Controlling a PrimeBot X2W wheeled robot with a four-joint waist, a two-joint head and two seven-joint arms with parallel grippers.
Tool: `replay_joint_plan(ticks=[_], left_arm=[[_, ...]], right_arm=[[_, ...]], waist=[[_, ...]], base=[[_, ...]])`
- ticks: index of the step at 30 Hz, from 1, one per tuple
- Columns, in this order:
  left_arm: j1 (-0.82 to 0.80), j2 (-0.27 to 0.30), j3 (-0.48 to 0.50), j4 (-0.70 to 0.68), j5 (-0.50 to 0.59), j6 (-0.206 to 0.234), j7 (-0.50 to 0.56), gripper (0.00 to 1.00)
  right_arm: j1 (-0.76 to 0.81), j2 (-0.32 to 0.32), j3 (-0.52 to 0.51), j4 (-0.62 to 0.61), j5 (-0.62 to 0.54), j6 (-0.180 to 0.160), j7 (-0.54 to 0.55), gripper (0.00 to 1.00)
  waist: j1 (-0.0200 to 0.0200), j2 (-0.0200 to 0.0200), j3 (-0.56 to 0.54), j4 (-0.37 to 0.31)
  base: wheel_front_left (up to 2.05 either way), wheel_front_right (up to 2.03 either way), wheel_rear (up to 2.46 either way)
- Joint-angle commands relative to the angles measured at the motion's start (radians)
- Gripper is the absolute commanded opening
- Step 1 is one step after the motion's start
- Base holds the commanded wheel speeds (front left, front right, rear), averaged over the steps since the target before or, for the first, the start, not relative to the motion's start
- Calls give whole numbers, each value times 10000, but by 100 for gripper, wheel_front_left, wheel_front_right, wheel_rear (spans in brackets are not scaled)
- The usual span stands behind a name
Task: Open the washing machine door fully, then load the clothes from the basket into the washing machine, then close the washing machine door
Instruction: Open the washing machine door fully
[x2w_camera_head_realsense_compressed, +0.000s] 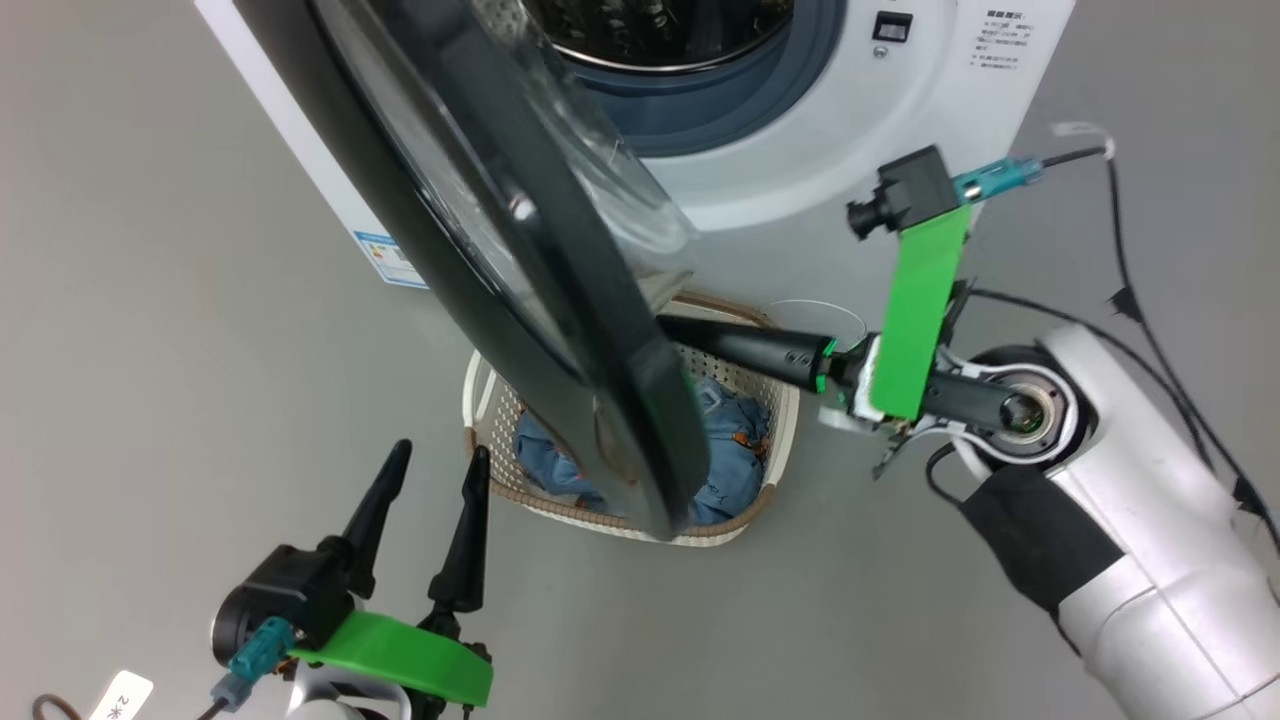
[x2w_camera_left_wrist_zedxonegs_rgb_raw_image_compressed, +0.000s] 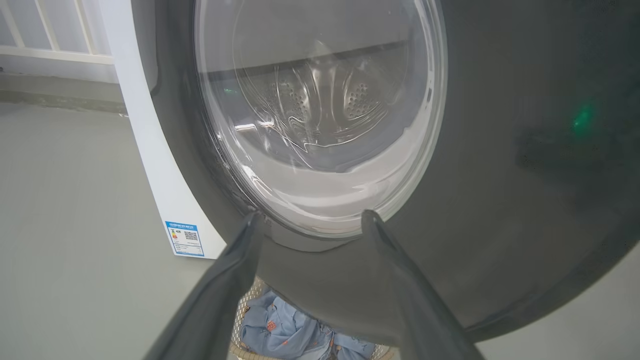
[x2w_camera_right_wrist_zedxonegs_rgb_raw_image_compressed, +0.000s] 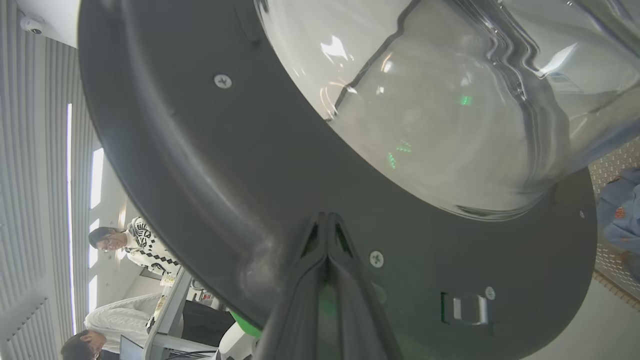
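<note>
Roughly, only the first step is under way. In the head view the washing machine door (x2w_camera_head_realsense_compressed: 560, 250) stands part open, slanting from the upper left down to the middle of the frame, and the drum (x2w_camera_head_realsense_compressed: 650, 30) of the washing machine (x2w_camera_head_realsense_compressed: 850, 150) shows at the top. I judge the door not fully open. It hangs over the basket (x2w_camera_head_realsense_compressed: 480, 400) at centre, where the clothes (x2w_camera_head_realsense_compressed: 735, 430) lie, so it blocks the reach to them. The right gripper (x2w_camera_head_realsense_compressed: 700, 335) comes in from the right and passes behind the door. The left gripper (x2w_camera_head_realsense_compressed: 440, 452) hovers at the lower left, fingers spread, empty.

From the left wrist view, the door (x2w_camera_left_wrist_zedxonegs_rgb_raw_image_compressed: 500, 175) covers most of the frame. The left gripper (x2w_camera_left_wrist_zedxonegs_rgb_raw_image_compressed: 310, 215) stands wide apart, holding nothing. A blue label (x2w_camera_left_wrist_zedxonegs_rgb_raw_image_compressed: 185, 239) sits at lower left and the clothes (x2w_camera_left_wrist_zedxonegs_rgb_raw_image_compressed: 280, 330) peek out at the bottom.

From the right wrist view, the right gripper (x2w_camera_right_wrist_zedxonegs_rgb_raw_image_compressed: 327, 220) has its fingers pressed together at the door's (x2w_camera_right_wrist_zedxonegs_rgb_raw_image_compressed: 200, 150) dark inner rim. A latch (x2w_camera_right_wrist_zedxonegs_rgb_raw_image_compressed: 467, 307) shows at lower right and two people (x2w_camera_right_wrist_zedxonegs_rgb_raw_image_compressed: 135, 245) at lower left. Loading and closing remain.
</note>
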Motion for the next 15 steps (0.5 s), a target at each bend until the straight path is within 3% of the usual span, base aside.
replay_joint_plan(ticks=[1, 15], left_arm=[[4, 168, 318, -294, 106, -16, -65, 100], [31, 168, 363, -347, 127, -16, -65, 100]], right_arm=[[215, 326, 170, -363, -127, 31, 63, 0], [521, 742, 400, -464, -283, 31, -20, 0]], waist=[[0, 0, -38, 53], [0, 0, -164, 134]], base=[[0, 0, 0], [0, 0, 0]])
